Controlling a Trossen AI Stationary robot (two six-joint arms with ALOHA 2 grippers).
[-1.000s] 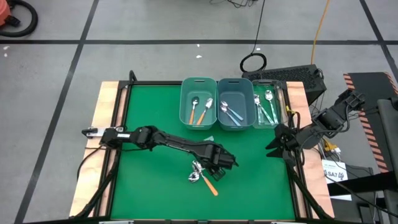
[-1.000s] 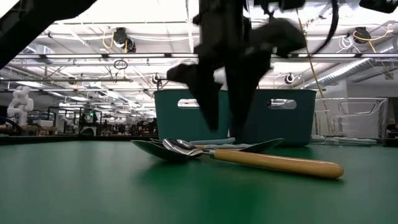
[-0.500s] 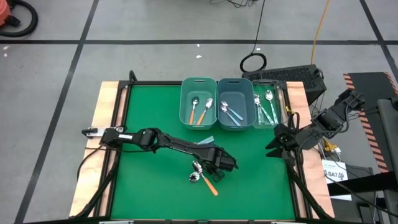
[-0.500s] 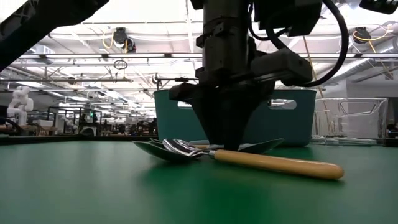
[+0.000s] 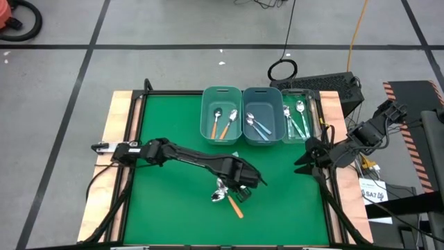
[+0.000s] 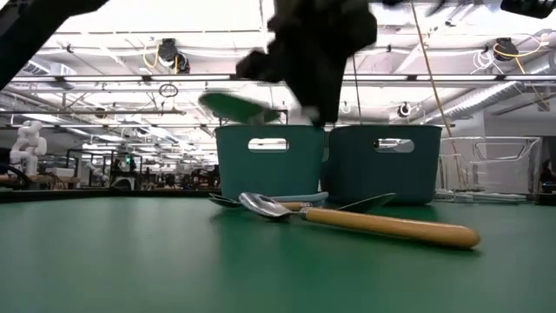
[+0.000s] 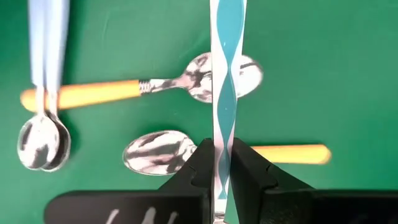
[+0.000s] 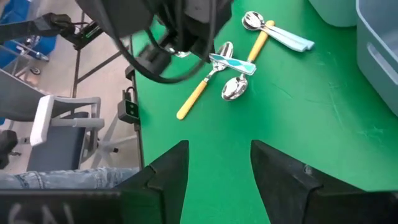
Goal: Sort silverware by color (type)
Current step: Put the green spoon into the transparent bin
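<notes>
left pincer point(image 7: 222, 171) now clamps a teal spoon point(image 7: 225, 93), raised above the orange spoons point(image 6: 382, 225).

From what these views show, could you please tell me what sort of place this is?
Probably a robotics lab or workshop: a green table on a taped concrete floor, exposed ceiling rails with hanging cables, and workbenches in the open hall behind.

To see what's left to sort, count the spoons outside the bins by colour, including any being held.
Orange spoons: 2
Light blue spoons: 2
Teal spoon, held in the left pincer: 1
Total: 5
</notes>
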